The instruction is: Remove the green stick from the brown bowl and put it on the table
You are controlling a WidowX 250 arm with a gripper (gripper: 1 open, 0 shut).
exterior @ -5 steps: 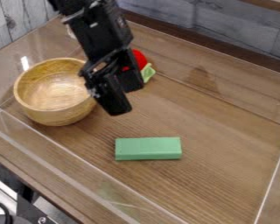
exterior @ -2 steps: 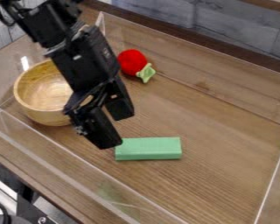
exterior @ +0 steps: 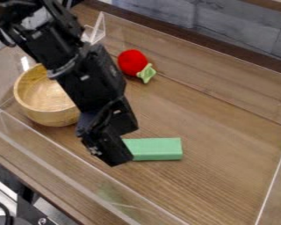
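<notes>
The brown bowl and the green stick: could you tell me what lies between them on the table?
In the camera view, the gripper and arm hang over the stretch between the brown bowl and green stick; the table beneath is hidden.

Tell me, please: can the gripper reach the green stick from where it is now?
Probably yes. The gripper is open and hangs right beside the left end of the green stick, which lies flat on the table. Nothing stands between them; the bowl and the red object are well away.
</notes>
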